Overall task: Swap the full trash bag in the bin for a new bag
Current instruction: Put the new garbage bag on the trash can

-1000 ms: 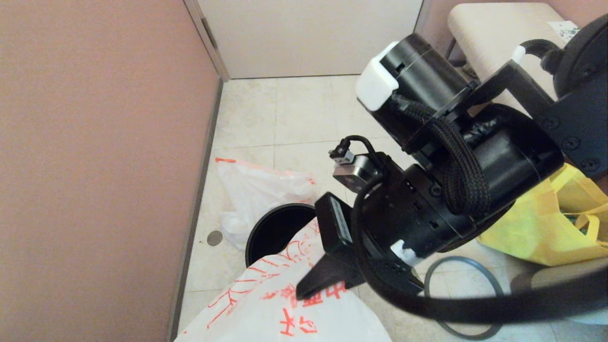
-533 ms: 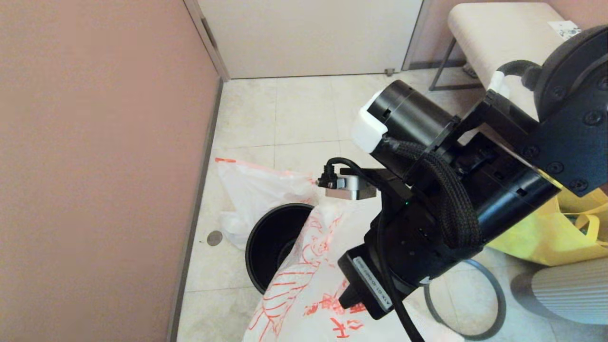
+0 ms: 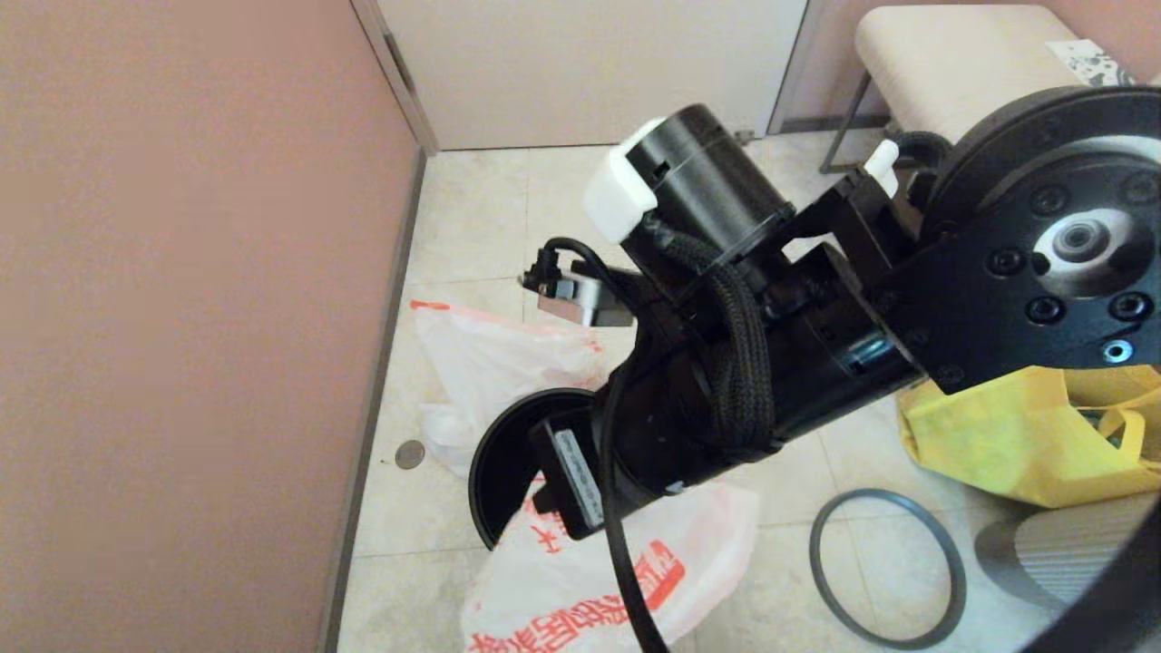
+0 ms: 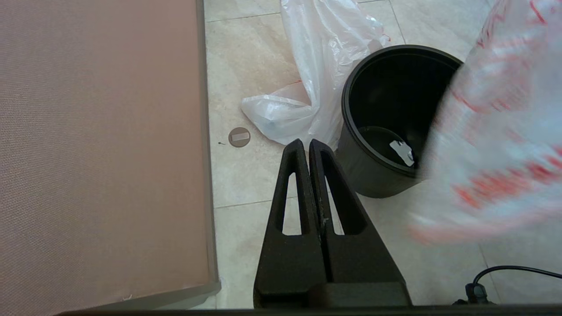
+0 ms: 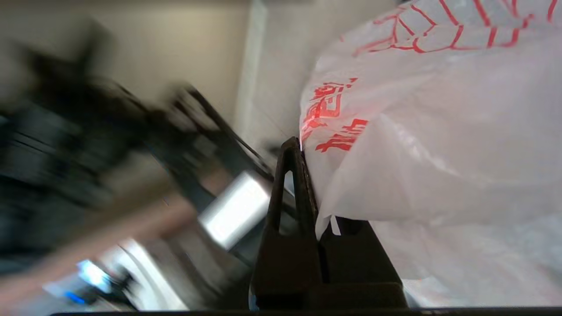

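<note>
The dark-grey bin (image 3: 501, 453) stands open on the tiled floor; in the left wrist view the bin (image 4: 373, 175) holds only a scrap of paper. My right gripper (image 5: 303, 147) is shut on the new bag (image 5: 421, 145), white with red print. The new bag (image 3: 626, 571) hangs over the bin's near rim and spreads toward me. A translucent white trash bag (image 3: 490, 363) with orange edges lies crumpled against the bin's far side; no cans show through it. The grey hoop (image 3: 884, 567) lies on the floor to the right. My left gripper (image 4: 305, 142) is shut and empty, above the floor beside the bin.
A pink wall (image 3: 181, 317) runs along the left, close to the bin. A yellow fabric tote (image 3: 1016, 444) sits at the right, a padded bench (image 3: 943, 54) behind it. A round floor cap (image 3: 410, 454) lies near the wall. My right arm hides much of the middle.
My right arm has swung left and turned over the bin, carrying the new bag. The bag has shifted from the lower left to in front of the bin, its print turned.
</note>
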Robot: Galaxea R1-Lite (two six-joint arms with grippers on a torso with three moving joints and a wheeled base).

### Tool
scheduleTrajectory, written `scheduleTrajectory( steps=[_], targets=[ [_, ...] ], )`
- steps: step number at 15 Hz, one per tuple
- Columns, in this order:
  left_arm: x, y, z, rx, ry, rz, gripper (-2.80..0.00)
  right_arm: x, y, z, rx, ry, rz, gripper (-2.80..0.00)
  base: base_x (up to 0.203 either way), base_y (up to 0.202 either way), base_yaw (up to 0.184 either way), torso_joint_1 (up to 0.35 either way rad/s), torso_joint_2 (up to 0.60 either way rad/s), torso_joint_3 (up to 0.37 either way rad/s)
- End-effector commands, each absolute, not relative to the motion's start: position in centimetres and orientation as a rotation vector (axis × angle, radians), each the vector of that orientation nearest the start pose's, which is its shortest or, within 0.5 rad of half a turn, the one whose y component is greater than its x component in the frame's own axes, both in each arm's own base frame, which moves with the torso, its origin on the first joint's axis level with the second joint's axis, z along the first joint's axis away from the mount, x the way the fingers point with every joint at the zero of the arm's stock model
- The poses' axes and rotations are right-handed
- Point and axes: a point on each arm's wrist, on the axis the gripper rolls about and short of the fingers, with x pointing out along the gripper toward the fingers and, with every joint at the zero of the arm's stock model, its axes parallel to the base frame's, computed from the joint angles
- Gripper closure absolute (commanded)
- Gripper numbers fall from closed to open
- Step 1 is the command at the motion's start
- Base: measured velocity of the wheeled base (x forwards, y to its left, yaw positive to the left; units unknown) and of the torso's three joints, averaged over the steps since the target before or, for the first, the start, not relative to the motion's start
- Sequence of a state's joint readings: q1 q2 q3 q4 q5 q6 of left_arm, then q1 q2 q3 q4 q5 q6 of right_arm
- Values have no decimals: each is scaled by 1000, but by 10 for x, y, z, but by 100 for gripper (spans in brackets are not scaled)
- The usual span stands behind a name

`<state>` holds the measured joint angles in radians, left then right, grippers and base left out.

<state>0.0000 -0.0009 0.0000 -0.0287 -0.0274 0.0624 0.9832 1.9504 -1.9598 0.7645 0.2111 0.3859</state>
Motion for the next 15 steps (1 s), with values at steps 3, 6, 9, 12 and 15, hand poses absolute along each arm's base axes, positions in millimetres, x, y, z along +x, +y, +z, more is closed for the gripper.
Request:
scheduleTrajectory(
  steps=[3,6,9,12,15],
  targets=[
    [-22,-1,75,63,-18,-27,0,197,297,303,150,874,948,0,0,0,0,0,0,0],
    [-22,-1,75,63,-18,-27,0,199,292,312,166,806,910,0,0,0,0,0,0,0],
    [-22,-1,75,76,-15,-29,0,200,292,313,174,792,911,0,0,0,0,0,0,0],
    [-22,-1,75,149,-17,-34,0,198,287,319,192,782,913,0,0,0,0,0,0,0],
    [-25,-2,86,180,-64,-65,0,197,285,321,207,783,911,0,0,0,0,0,0,0]
  ],
)
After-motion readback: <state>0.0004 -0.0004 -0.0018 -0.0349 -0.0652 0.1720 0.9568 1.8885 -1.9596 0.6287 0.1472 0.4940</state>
